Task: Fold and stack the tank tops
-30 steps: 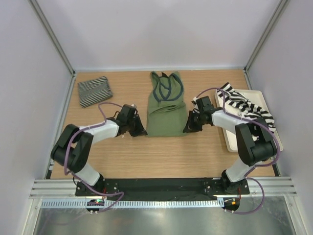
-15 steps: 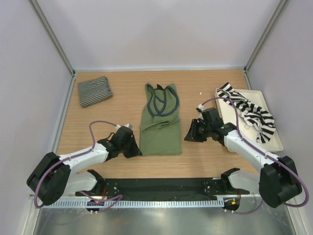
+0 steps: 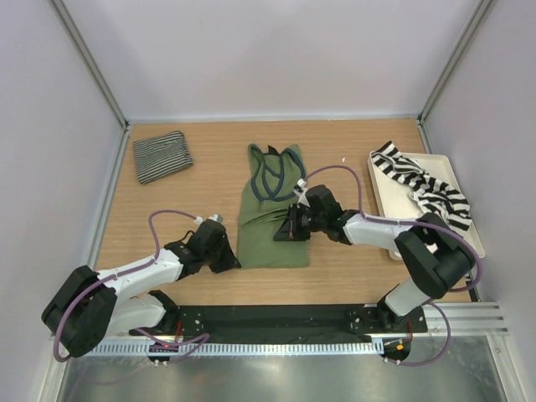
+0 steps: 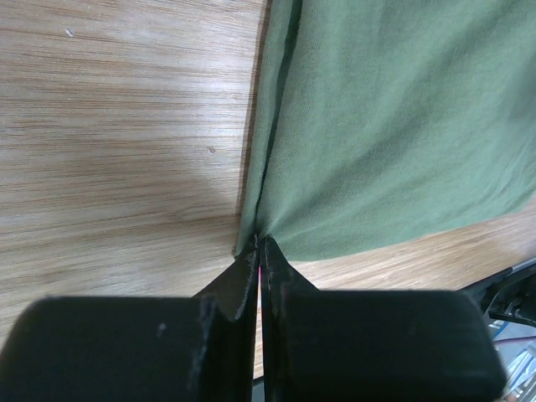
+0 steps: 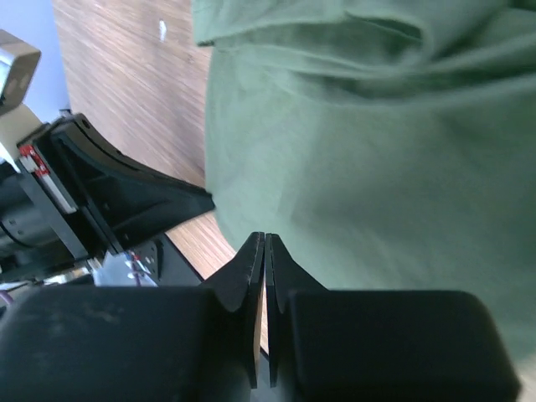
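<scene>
Wood table (image 3: 360, 142): left hand (image 3: 231, 261) reaches low, pinching corner of olive top (image 3: 264, 247).

A cream tray (image 3: 445, 167) sits at the right edge of the wooden table (image 3: 218, 146); pale walls (image 3: 268, 59) enclose it

The table (image 3: 213, 167) has a light wooden top with a fine grain running from side to side; in the left wrist view the same wood (image 4: 126, 126) shows a soft grey shadow. Three plain pale walls close it in: a back wall (image 3: 268, 59), a left wall (image 3: 42, 167) and a right wall (image 3: 502, 100). A slanted metal post (image 3: 90, 63) marks each back corner. At the near edge lies a black plate (image 3: 276, 318), then a slotted rail (image 3: 276, 347), then a dull metal sheet (image 3: 276, 377). The light is even and soft.
</scene>
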`<action>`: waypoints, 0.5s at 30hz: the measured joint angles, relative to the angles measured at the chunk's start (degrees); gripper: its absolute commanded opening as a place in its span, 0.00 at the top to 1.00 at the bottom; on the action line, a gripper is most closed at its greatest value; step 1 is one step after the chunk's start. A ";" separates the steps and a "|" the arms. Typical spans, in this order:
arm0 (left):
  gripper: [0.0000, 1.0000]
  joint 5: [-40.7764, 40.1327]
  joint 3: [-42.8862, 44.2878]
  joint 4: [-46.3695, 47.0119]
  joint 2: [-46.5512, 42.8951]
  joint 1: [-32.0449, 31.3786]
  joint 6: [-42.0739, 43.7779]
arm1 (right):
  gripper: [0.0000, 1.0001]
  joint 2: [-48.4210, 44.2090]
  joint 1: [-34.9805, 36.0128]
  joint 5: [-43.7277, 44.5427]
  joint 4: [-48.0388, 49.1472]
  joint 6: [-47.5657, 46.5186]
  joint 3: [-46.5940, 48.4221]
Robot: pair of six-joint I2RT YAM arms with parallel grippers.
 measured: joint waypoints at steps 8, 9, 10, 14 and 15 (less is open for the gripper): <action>1.00 -0.13 0.00 0.04 0.02 -0.22 0.24 | 0.96 10.08 1.31 1.51 12.02 5.73 1.40; 1.00 -0.13 0.00 0.04 0.02 -0.22 0.24 | 0.97 11.30 1.31 1.92 12.87 6.14 1.81; 1.00 -0.13 0.00 0.07 0.02 -0.22 0.26 | 0.97 12.28 1.31 2.40 13.27 6.38 2.34; 1.00 -0.11 0.00 0.13 0.09 -0.22 0.28 | 0.97 15.45 1.29 4.55 14.08 7.15 4.68; 1.00 -0.11 0.00 0.13 0.09 -0.22 0.31 | 0.97 16.02 1.14 5.20 14.05 7.21 5.29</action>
